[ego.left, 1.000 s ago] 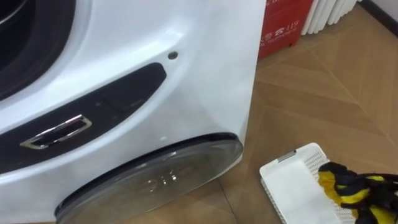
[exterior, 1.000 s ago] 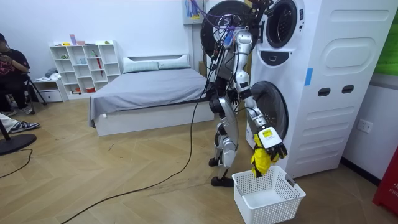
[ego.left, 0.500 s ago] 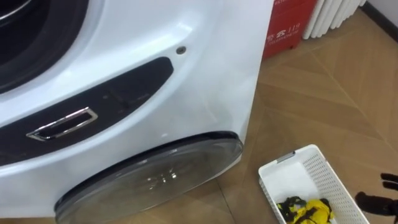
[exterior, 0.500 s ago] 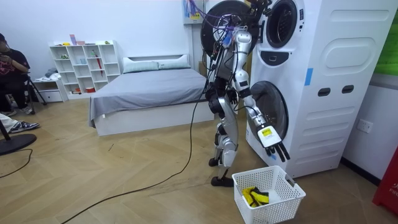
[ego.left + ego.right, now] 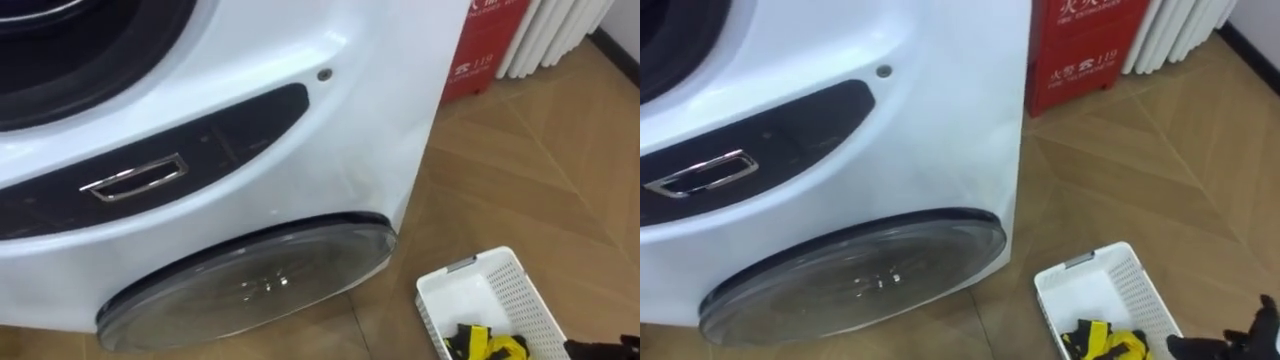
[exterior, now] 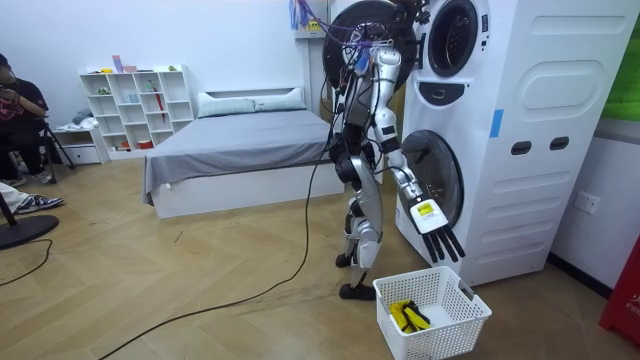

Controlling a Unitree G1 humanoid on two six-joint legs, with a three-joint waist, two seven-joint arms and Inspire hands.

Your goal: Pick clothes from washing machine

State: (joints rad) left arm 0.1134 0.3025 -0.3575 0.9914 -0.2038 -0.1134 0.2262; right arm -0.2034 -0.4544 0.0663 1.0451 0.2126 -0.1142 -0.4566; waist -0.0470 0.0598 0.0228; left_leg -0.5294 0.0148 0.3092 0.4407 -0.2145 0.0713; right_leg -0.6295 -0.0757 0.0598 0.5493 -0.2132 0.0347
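A yellow-and-black garment (image 5: 1102, 343) lies in the white mesh basket (image 5: 1118, 278) on the wood floor, right of the washing machine (image 5: 300, 140). My right hand (image 5: 1243, 341) hovers open beside the basket's right side, fingers spread and holding nothing. In the room view this right hand (image 6: 441, 240) hangs with straight fingers just above the basket (image 6: 470, 312), where the garment (image 6: 408, 315) rests. I stand facing the stacked white machines (image 6: 500, 130). My left hand (image 6: 413, 12) is raised at the upper machine's open drum. The lower round door (image 5: 250, 290) is shut.
A dark panel with a chrome handle (image 5: 135, 178) sits above the lower door. A red cabinet (image 5: 492, 45) and white radiator (image 5: 560, 30) stand past the machine. Behind me are a bed (image 6: 240, 150), a shelf (image 6: 135, 105) and a seated person (image 6: 18, 115).
My right hand opened and let the yellow-and-black garment fall into the basket, then drew back to the right. The head view has shifted a little.
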